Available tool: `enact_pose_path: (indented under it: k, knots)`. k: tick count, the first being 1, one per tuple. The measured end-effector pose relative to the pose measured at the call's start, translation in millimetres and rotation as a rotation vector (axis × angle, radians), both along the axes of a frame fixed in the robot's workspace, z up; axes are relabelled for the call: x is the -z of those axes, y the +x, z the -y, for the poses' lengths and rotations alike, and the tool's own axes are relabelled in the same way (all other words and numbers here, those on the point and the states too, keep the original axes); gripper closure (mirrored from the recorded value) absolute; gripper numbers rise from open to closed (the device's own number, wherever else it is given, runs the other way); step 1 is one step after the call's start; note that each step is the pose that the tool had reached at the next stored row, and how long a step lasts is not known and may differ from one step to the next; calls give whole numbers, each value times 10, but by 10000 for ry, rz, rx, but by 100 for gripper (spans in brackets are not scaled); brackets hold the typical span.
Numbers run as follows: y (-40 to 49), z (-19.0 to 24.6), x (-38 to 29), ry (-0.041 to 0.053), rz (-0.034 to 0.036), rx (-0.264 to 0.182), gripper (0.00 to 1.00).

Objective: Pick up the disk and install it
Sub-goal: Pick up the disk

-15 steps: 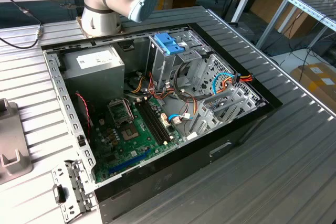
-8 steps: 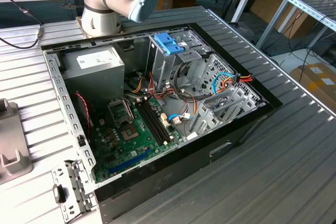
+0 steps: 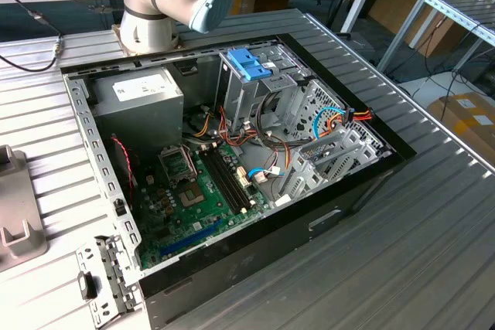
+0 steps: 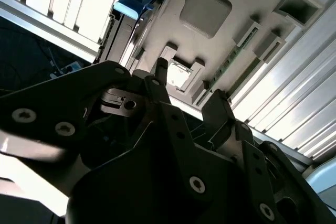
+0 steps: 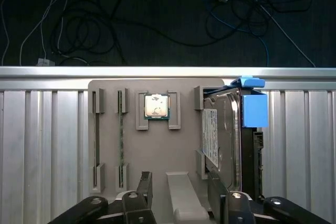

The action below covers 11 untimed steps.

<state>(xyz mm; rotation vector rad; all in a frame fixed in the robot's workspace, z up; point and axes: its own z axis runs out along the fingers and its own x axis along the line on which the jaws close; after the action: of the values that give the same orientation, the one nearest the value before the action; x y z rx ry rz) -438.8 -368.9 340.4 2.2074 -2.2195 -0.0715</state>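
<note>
Exterior view: the computer case [image 3: 232, 268] lies open on the desk [image 3: 433, 253], with the blue latch [image 3: 249, 63] sitting on top of its drive cage. Well apart from the case, at the exterior view's left edge, there's a slice of a grey tray [image 3: 15, 214]. It's probably the same parts tray the wrist cameras look down on, but I can't be sure from that sliver.

First wrist view: the disk [image 5: 223, 135] stands on its edge in a slot along one side of the tray. Its blue rail [image 5: 254, 109] faces the tray's outer edge, and a chip [image 5: 156, 105] sits in a pocket nearer the tray's middle. The pincer [image 5: 181, 184] hangs over the tray's end with its jaws partly open and nothing between them. One jaw is just beside the disk's end, not clamped on it.

Second wrist view: same deal from under the pincer. The jaws are apart and empty, and the disk sits in its tray slot.

So I'd say the job has barely begun: the disk isn't picked up yet, and the whole install is left.
</note>
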Motion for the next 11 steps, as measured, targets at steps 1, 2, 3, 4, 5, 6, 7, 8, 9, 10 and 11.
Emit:
enact_pose_path:
  k: [1, 2, 3, 4, 5, 6, 7, 8, 9, 10, 11]
  knots:
    - [0, 0, 0, 0, 0, -1, 46]
    - [0, -2, 1, 0, 2, -1, 46]
    - [0, -5, 3, 1, 2, -1, 46]
    - [-1, -10, 4, 1, 1, 0, 46]
    - [-1, -17, 5, 1, -1, -1, 46]
    - [-2, -29, 9, 3, 0, -1, 46]
    - [-4, -40, 11, 4, 0, -1, 46]
    - [-7, -55, 13, 4, 0, 0, 46]
    - [-8, -68, 16, 4, 0, -1, 46]
    - [-13, -89, 20, 5, 0, 0, 46]
    - [-18, -102, 22, 5, 0, 0, 46]
